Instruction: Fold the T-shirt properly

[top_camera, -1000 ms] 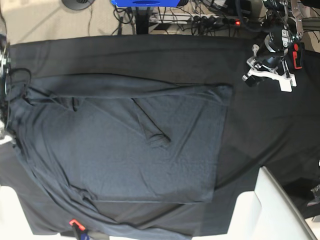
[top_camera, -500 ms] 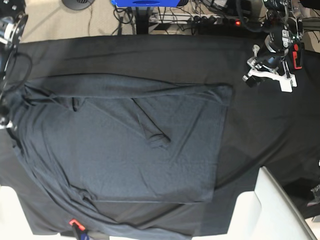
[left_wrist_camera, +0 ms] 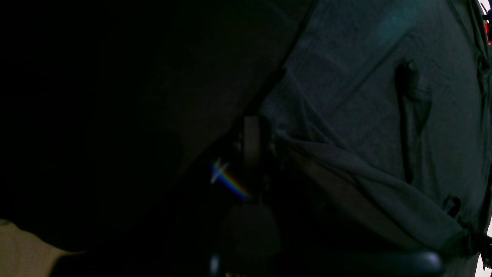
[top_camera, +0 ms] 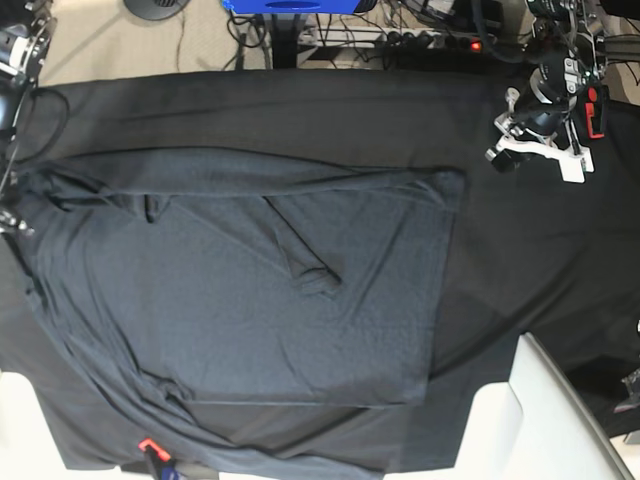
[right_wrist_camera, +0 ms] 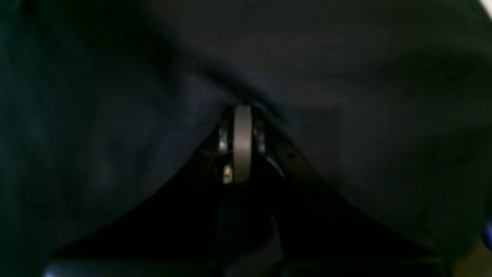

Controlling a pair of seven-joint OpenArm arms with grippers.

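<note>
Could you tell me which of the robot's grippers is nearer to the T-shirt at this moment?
Right. The right gripper is shut at the T-shirt's edge, by the base view's left border. The left gripper sits shut above the table cloth, clear of the shirt's far corner.

Charcoal-grey T-shirt [top_camera: 250,290] lies partly folded, wrinkled, on the table.

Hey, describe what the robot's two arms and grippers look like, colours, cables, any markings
The left gripper has white fingers on a black and silver metal body, with a red piece beside it. The right arm shows only at the base view's edge: silver metal with black cables. In its wrist view, the right gripper shows a pale grey fingertip on a black frame. No markings are legible.
</note>
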